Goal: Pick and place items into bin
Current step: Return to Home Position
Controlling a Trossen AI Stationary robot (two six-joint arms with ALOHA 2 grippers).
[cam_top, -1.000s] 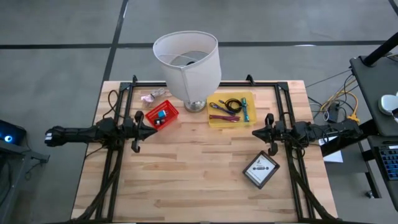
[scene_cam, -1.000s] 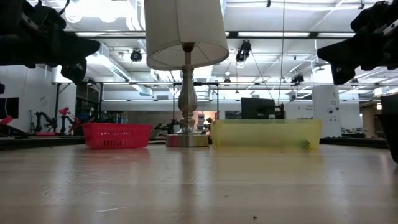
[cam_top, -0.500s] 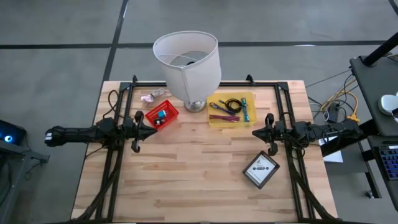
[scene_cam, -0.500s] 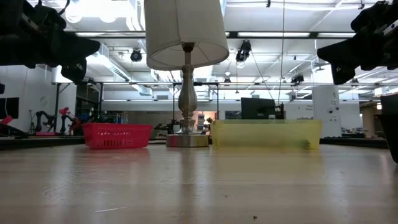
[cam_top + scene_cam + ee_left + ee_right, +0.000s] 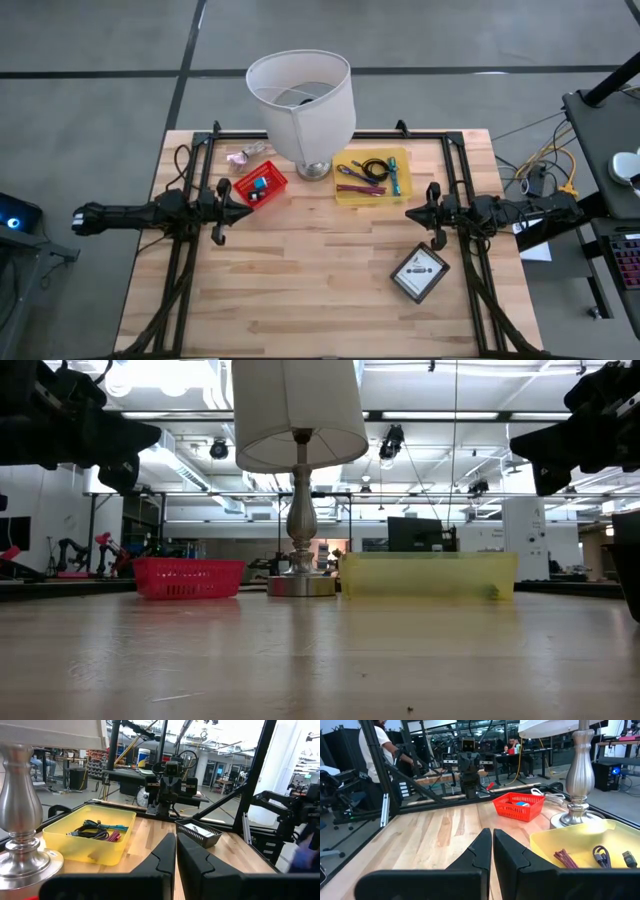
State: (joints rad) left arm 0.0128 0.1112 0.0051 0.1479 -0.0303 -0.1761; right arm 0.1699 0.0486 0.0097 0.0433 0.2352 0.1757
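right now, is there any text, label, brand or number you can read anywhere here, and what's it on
No text here can be read.
White box in the black bin: dark print on its top, too small to read.
Red bin, yellow tray, lamp: no lettering shows.

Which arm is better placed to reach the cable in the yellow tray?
Right. The right gripper sits shut near the yellow tray holding the cable; the left gripper is by the red basket, past the lamp.
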